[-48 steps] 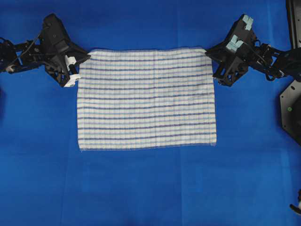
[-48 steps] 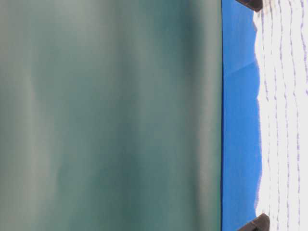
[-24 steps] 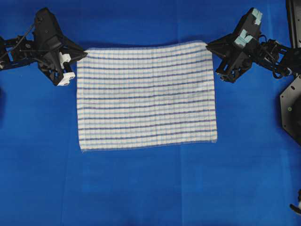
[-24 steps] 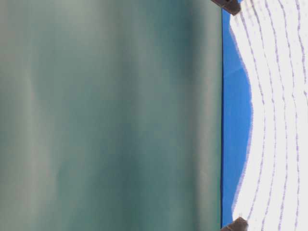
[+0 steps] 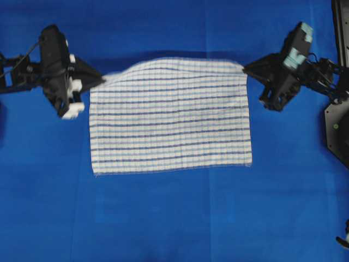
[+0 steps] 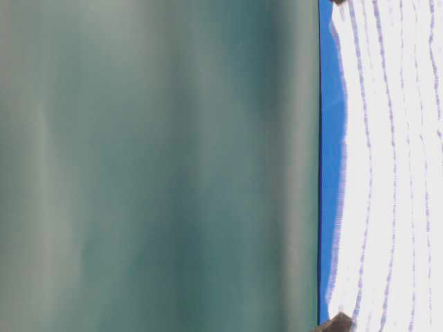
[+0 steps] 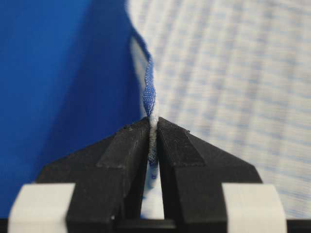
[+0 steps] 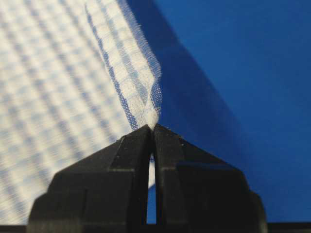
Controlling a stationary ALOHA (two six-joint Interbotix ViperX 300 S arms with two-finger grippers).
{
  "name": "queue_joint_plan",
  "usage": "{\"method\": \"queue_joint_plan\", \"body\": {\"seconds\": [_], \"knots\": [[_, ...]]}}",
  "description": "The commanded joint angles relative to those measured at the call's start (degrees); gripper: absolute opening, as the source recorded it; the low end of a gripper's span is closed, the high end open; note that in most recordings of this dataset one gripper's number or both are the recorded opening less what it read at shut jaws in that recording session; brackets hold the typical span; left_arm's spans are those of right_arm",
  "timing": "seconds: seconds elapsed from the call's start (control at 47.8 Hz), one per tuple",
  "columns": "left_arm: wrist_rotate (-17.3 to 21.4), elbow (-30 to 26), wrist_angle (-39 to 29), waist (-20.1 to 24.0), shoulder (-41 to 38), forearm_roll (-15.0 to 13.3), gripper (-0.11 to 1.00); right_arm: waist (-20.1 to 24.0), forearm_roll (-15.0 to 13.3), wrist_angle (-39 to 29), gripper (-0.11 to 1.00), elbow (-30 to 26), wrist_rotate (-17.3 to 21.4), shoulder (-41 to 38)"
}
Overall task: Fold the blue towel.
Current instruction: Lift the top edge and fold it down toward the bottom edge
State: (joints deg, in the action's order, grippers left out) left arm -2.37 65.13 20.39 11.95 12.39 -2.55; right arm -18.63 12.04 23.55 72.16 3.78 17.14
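A plain blue table covering (image 5: 174,218) lies flat.

White blue towel (image 5: 170,114) checked with light-blue and navy stripes, solid blue table covering (image 5: 174,218), black grippers

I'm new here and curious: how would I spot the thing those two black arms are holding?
Look at the big solid-blue table covering. In its middle lies a rectangular white towel, its far corners pinched by the left tool and right tool. Fine blue check stripes set it apart from the plain covering.
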Motion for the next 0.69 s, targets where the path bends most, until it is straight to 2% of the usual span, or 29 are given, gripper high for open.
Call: {"method": "queue_joint_plan", "body": {"seconds": [0.0,0.188,0.397,0.544,0.669], "knots": [[-0.88,0.09,0.18,-3.43,2.81,-0.09,0.04,2.81,0.97,-0.18,0.02,0.79,0.35,3.69],[-4.75,0.62,0.18,-11.25,4.57,-0.09,0.04,10.2,3.96,-2.37,0.02,2.9,1.93,8.96],[-8.44,0.0,0.18,-18.63,4.04,-0.09,0.04,18.11,7.21,-5.36,0.02,3.34,2.9,10.55],[-10.02,-0.18,0.26,-22.24,3.69,-0.09,0.04,21.88,10.02,-6.5,0.02,3.34,2.9,10.28],[-10.63,-0.35,0.18,-24.26,3.43,-0.09,0.04,24.43,10.99,-6.86,0.02,3.25,2.9,10.11]]}}
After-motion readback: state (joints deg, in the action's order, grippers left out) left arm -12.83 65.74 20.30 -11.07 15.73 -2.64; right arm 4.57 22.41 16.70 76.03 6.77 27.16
